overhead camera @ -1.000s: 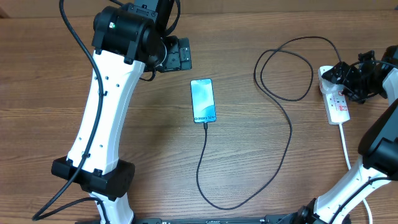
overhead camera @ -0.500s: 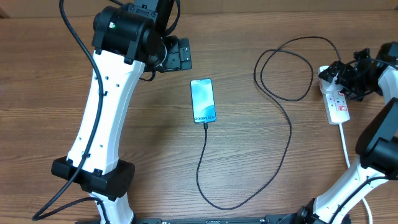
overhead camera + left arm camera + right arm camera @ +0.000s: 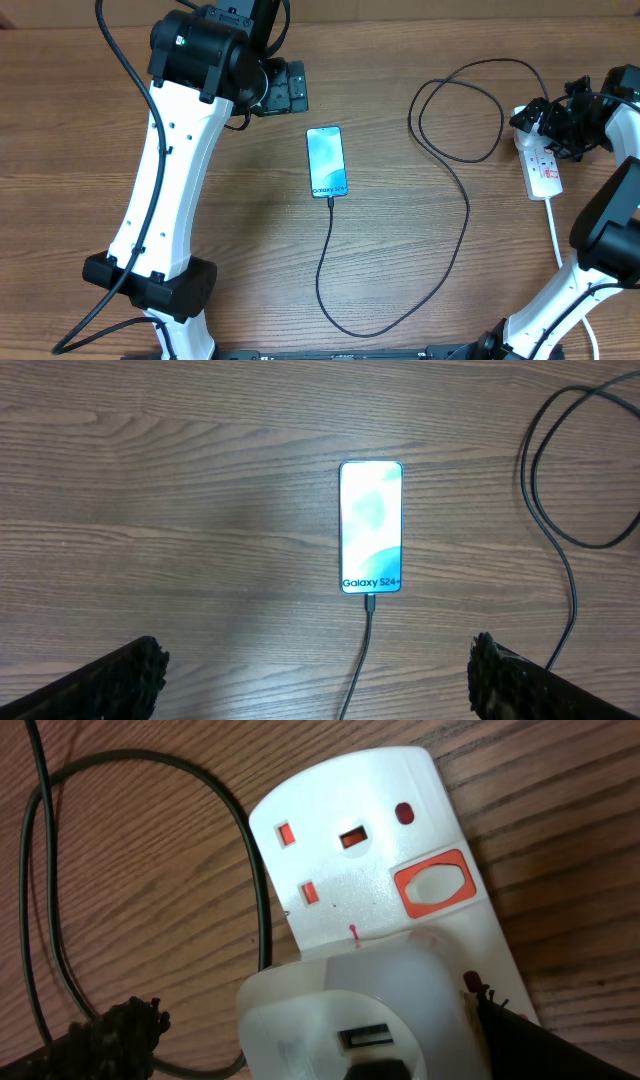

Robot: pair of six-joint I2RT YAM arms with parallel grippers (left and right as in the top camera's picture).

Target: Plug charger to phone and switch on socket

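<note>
The phone [image 3: 327,162] lies flat at the table's middle, screen glowing cyan [image 3: 371,527]. The charger [image 3: 466,215], a thin black cable, is plugged into the phone's near end [image 3: 368,622] and loops right toward the socket [image 3: 543,170]. The socket is a white power strip with an orange-rimmed switch [image 3: 432,887]. A white adapter [image 3: 340,1010] sits in the strip. My right gripper [image 3: 325,1045] is open just above it, one finger on each side of the adapter. My left gripper [image 3: 297,88] hangs open above the table beyond the phone, holding nothing.
The socket's white cord [image 3: 556,235] runs toward the near right edge beside my right arm's base. My left arm's white link [image 3: 165,170] crosses the left half of the table. The cable's double loop [image 3: 455,110] lies between phone and socket.
My right gripper has shifted slightly left over the far end of the socket. Phone, cable and left arm have not moved.
</note>
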